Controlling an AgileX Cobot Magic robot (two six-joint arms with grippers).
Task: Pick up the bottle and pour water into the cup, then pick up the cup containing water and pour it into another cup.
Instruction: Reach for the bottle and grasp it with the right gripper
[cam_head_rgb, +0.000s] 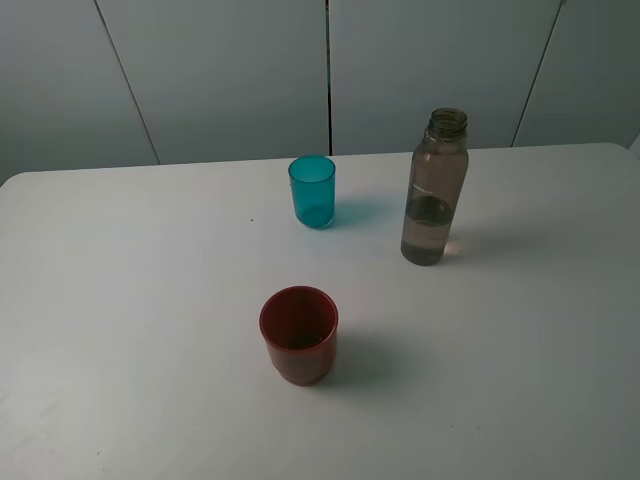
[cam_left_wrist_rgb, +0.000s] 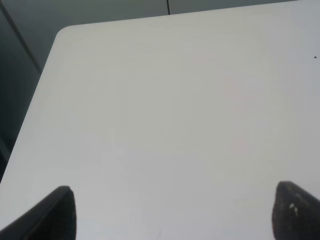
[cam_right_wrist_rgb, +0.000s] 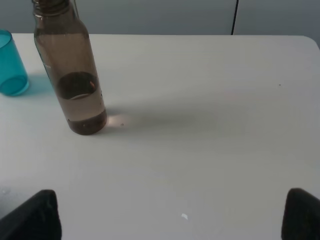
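Right gripper (cam_right_wrist_rgb: 170, 215), jaws wide and empty, faces the bottle (cam_right_wrist_rgb: 75, 75) ahead, off-centre. First step pending: centre on its body, then close. Left gripper (cam_left_wrist_rgb: 177, 212) likewise wide, empty.

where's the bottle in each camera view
Exterior high: bottle stands upright right of centre, to the right of the teal cup.
Left wrist: not in it.
Right wrist: bottle stands upright beside the same cup.
Shared landmark: the teal cup.
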